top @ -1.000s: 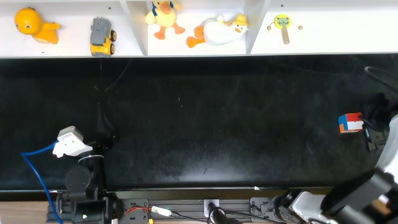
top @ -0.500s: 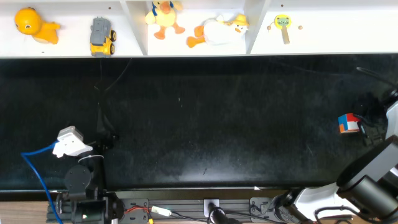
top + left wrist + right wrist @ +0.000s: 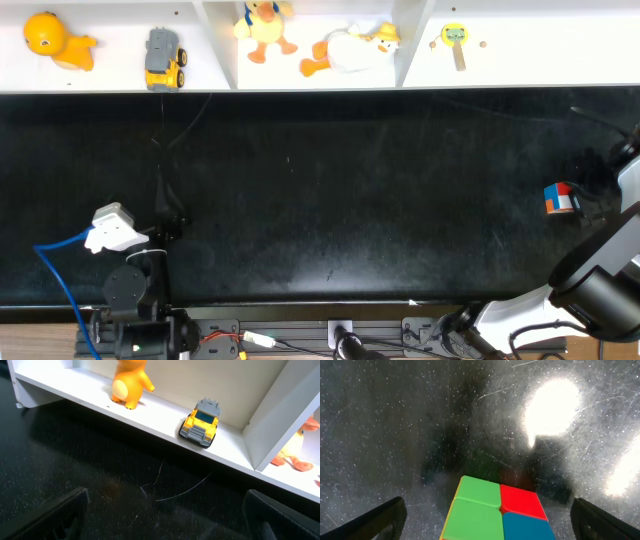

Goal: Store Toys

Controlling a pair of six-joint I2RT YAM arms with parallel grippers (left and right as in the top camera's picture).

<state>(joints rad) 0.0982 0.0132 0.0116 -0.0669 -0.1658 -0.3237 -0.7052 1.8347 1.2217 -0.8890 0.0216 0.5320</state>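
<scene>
Black, scuffed tabletop (image 3: 330, 200) takes up the middle of the top view. A white shelf (image 3: 540, 62) runs along the upper edge, split into compartments. Already stored there, from upper left to upper right, are an orange dinosaur (image 3: 55, 40), a toy truck (image 3: 163, 58), a yellow plush duck (image 3: 264, 28), a white plush goose (image 3: 352, 50) and a small yellow toy on a stick (image 3: 455, 42).

One toy is left out: a colour cube (image 3: 562, 198) lies on the table at the far right edge of the frame, about mid-height and well apart from the shelf. The right gripper (image 3: 487, 507) is down around it. Its fingers are spread wide and hold nothing, with the cube between them and a gap on each side.

The left gripper (image 3: 166, 494) is at the lower left of the top view — released, empty, facing the dinosaur and truck compartment.

The step in hand looks like the pick-up of the cube. The next move calls for closing squarely on two opposite faces so the cube does not twist out. Then comes a lift and a carry up to the shelf — the upper-right compartment has the most bare room.
</scene>
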